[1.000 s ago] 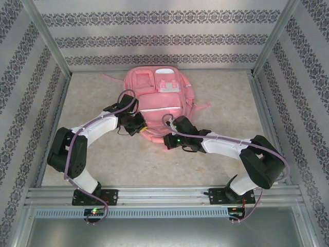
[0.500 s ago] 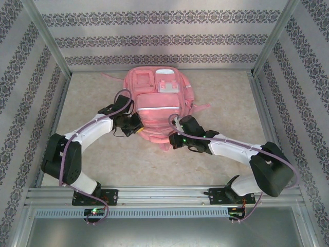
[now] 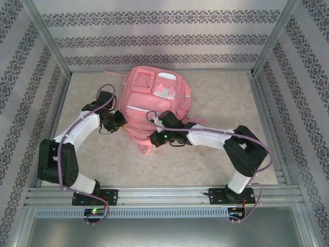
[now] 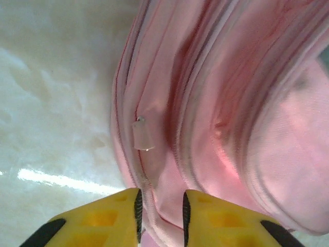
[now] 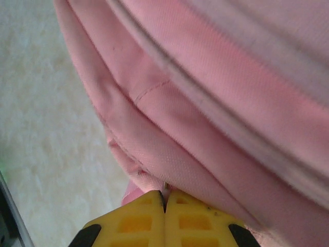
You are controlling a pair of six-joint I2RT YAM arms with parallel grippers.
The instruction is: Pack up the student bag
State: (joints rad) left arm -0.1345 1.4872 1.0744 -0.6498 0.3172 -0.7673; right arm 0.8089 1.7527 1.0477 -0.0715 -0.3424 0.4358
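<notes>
The student bag point(image 3: 154, 98), a big pink backpack with white patches, lies flat on the table, tilted a little to the left. At the bag's left side, my left gripper point(image 3: 120, 122) has its yellow fingers apart, and a fold of the pink fabric point(image 4: 216, 103) runs between them point(image 4: 160, 200). A pale zip pull point(image 4: 142, 135) sits just ahead of the left finger. My right gripper point(image 3: 154, 139) is at the bag's near lower edge. Its fingers are shut point(image 5: 165, 194) on a thin bit of the bag's seam point(image 5: 205, 103).
The beige table point(image 3: 92, 154) is ringed by patterned walls and metal posts. A metal rail point(image 3: 164, 193) runs along the near edge by the arm bases. Pink straps trail off the bag at its right side point(image 3: 198, 121) and far left point(image 3: 110, 73).
The bag has slid and turned to the left. My right gripper moved left with the bag's lower edge in its grip. The left gripper also moved left and its jaws have parted.
</notes>
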